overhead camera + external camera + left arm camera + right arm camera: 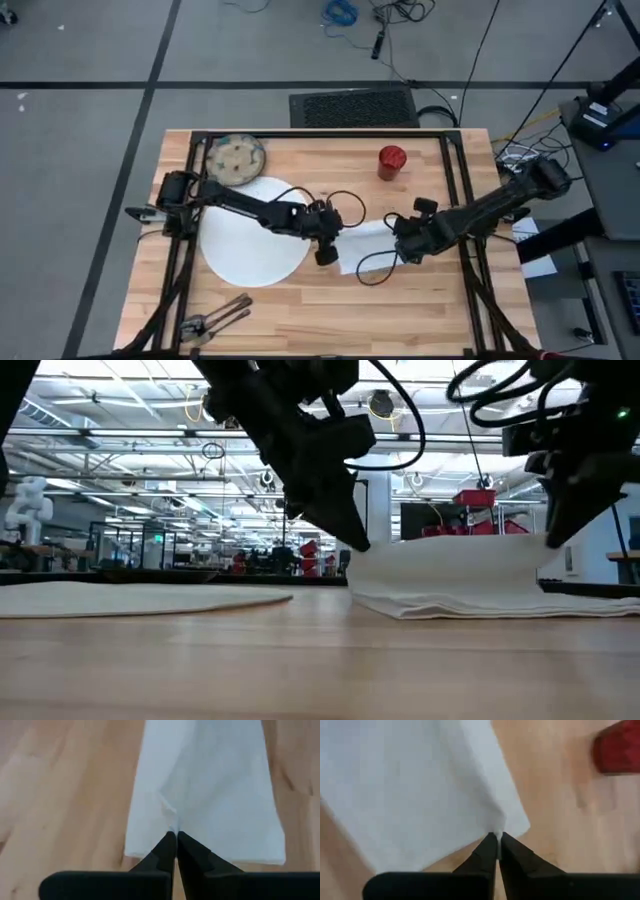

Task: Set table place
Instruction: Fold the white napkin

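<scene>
A white cloth napkin [368, 240] lies folded on the table [420, 310], right of the large white plate [250, 235]. My left gripper [327, 250] is shut on the napkin's left end and my right gripper [403, 243] on its right end. In the low view the napkin's upper part [450, 555] is raised between the two grippers, while its lower layers [460, 605] rest on the wood. A speckled bowl [235, 158] sits at the plate's far edge. The red cup [391, 162] stands beyond the napkin. My left gripper pinches the napkin's left end [170, 820] between its two fingertips, slanting down from the left; the cloth puckers at the tips. That end is lifted a little off the layers below. My right gripper pinches the napkin near a corner [496, 826] at its right end, pointing down. The pinched cloth is raised slightly; the rest lies on the table.
Dark cutlery [215, 320] lies near the table's front left corner. A black frame [300, 135] runs along the table's far edge and sides. Bare wood lies in front of the napkin and plate.
</scene>
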Controlling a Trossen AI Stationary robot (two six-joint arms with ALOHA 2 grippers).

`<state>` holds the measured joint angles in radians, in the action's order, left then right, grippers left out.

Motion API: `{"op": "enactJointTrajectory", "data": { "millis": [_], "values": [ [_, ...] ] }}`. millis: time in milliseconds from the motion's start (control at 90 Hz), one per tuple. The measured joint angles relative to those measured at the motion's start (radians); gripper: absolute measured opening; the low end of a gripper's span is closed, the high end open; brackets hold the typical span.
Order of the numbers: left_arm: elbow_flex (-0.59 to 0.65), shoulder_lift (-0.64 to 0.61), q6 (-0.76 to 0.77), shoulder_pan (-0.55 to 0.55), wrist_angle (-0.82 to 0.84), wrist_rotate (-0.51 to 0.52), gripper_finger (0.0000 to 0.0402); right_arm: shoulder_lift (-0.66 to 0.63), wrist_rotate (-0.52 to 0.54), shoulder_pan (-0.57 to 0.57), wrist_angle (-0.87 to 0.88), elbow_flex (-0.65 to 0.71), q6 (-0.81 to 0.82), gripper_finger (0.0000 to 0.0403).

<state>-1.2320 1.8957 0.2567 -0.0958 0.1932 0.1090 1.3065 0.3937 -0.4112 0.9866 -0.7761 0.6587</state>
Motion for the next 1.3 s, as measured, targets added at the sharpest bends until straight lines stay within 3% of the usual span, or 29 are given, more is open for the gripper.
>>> {"op": "enactJointTrajectory", "data": {
  "millis": [244,478,1300],
  "values": [
    [0.000,0.000,0.026,-0.038,-0.012,-0.058,0.0000,0.000,-0.113,-0.024,-0.029,0.000,0.020,0.0000],
    [0.000,0.000,0.027,-0.072,-0.043,-0.107,0.0000,0.000,-0.157,-0.058,-0.059,0.000,0.056,0.0000],
    [0.000,0.067,0.078,-0.133,-0.110,-0.117,0.0000,0.005,-0.165,-0.089,-0.101,0.000,0.092,0.0004]
  ]
}}
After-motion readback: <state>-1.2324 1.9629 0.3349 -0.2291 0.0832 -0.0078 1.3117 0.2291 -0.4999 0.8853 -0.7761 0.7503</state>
